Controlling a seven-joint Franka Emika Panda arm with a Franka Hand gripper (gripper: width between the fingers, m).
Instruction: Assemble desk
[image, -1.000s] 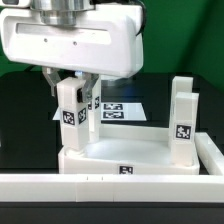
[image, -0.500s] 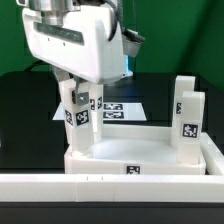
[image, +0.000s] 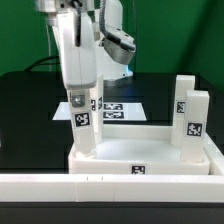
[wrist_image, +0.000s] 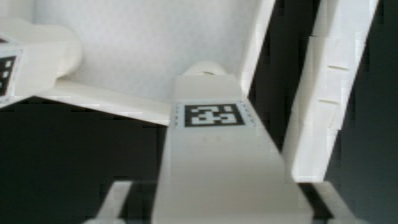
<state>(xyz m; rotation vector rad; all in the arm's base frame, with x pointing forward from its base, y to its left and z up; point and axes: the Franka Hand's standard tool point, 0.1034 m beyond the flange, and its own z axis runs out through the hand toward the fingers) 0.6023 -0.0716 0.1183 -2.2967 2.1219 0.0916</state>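
Four legs standing: white square-section plastic legs with black-and-white tags are upright on the white rectangular tray-like plastic desk top (image: 140, 155); near-corner leg (image: 84, 125) at the exterior view's left, one (image: 190, 125) just behind it, one at the right, and what looks like another behind the right one, partly hidden.
Desk top position: lies flat on the black table (image: 25, 110), its front edge a small gap away from the long white border wall (image: 110, 185).
Leg in hand: near-left leg, upright in its corner socket; tag faces the exterior camera.
Gripper: my gripper (image: 78, 92) is turned edge-on over this leg; in the wrist view the fingers (wrist_image: 125, 200) sit on either side of the leg (wrist_image: 217, 150) and look closed on it.
Step, my judgement: screwing the leg into the socket.
Doing it well: keep the leg vertical, press down lightly while turning, regrip without tilting it.
Fourth leg: standing just behind the held leg, partly hidden.
Surroundings: flat white marker board (image: 120, 108) lies on the table behind the desk top.
Obstacles: right-hand legs are well apart from my wrist; border wall is close to the socket, so low swings in front are tight.
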